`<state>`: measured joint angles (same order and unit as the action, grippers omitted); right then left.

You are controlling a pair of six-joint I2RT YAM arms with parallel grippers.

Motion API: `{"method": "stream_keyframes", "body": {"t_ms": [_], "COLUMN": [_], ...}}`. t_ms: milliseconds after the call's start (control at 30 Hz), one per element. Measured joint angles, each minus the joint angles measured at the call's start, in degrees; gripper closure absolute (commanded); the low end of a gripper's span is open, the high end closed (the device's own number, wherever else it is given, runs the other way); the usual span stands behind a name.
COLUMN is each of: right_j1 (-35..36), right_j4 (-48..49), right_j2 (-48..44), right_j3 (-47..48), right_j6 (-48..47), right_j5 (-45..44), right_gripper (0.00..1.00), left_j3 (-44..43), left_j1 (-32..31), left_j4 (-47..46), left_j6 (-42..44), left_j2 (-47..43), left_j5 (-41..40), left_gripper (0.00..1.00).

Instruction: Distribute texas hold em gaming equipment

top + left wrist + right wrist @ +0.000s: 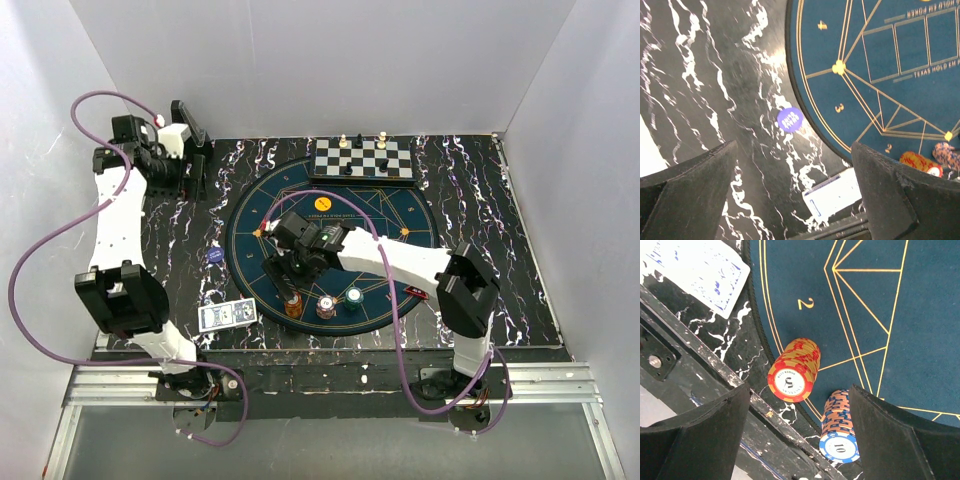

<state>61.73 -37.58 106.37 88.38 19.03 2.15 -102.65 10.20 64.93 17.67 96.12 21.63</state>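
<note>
1. Orange stack (794, 371) stands on the mat (920, 330) at its near rim, beside the "2"; blue-white stack (840, 432) just beside it.
2. Right gripper (799, 440) hovers above both, jaws wide open, holding nothing.
3. Left gripper (795, 190) is open and empty over the table (715, 75).
4. Judgement: chips are rigid, light and loose-stacked; a stack may topple or shear. Grip low across the sides, squarely.
</note>
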Motion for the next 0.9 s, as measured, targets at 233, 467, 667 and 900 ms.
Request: {"method": "stream_keyframes", "body": {"t_ms": [233, 467, 667, 900], "right_j1": [1.66, 2.75, 2.84, 2.95], "right_j4": [-2.58, -2.97, -2.54, -1.27], "right_j2": [3.13, 4.7, 5.16, 6.99], "right_j3": [0.46, 0.44, 0.46, 0.44], "right_j6": [-0.39, -0.39, 0.26, 0.55], "right_j5": [-0.52, -1.09, -1.36, -1.22], "right_gripper": [0.23, 0.34, 0.43, 0.51], "left_j3": [6.93, 8.66, 10.67, 11.45], "left_j1": [0.24, 1.14, 1.6, 1.68], "left_j4": [2.34, 2.1, 0.85, 0.11], "left_j6": [0.33, 0.33, 0.33, 0.33], "left_j2": [-4.13, -7.96, -9.14, -9.14], "left_j5": [-0.24, -0.83, -1.27, -1.29], "left_gripper": [0.02, 0.02, 0.02, 0.02]}}
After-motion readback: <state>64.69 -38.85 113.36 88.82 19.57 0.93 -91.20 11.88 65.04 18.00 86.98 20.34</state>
